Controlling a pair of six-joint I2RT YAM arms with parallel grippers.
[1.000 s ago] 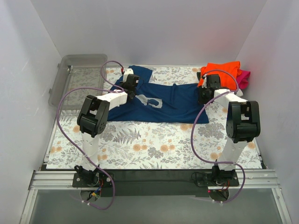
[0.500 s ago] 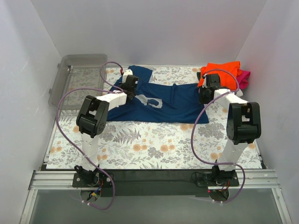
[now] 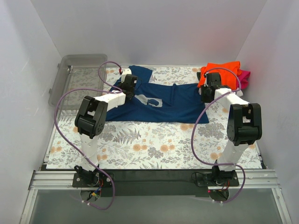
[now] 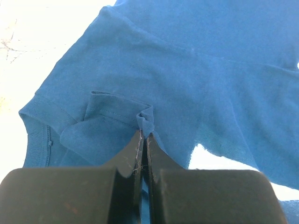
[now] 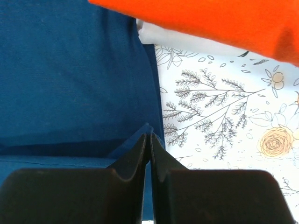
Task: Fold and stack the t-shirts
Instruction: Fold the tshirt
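Navy blue cloth t-shirt with pale grey chest print: spread across the far half of the floral table cover. Left arm: stretched far over the shirt's left part, left gripper with jaws closed tight on a small raised pinch of navy cloth. Right arm: elbow raised, right gripper at the shirt's right edge, jaws pressed together, apparently nipping a fold there. Folded bright orange t-shirt over magenta t-shirt: far right corner, just beside the right gripper. Clear plastic bin: far left.
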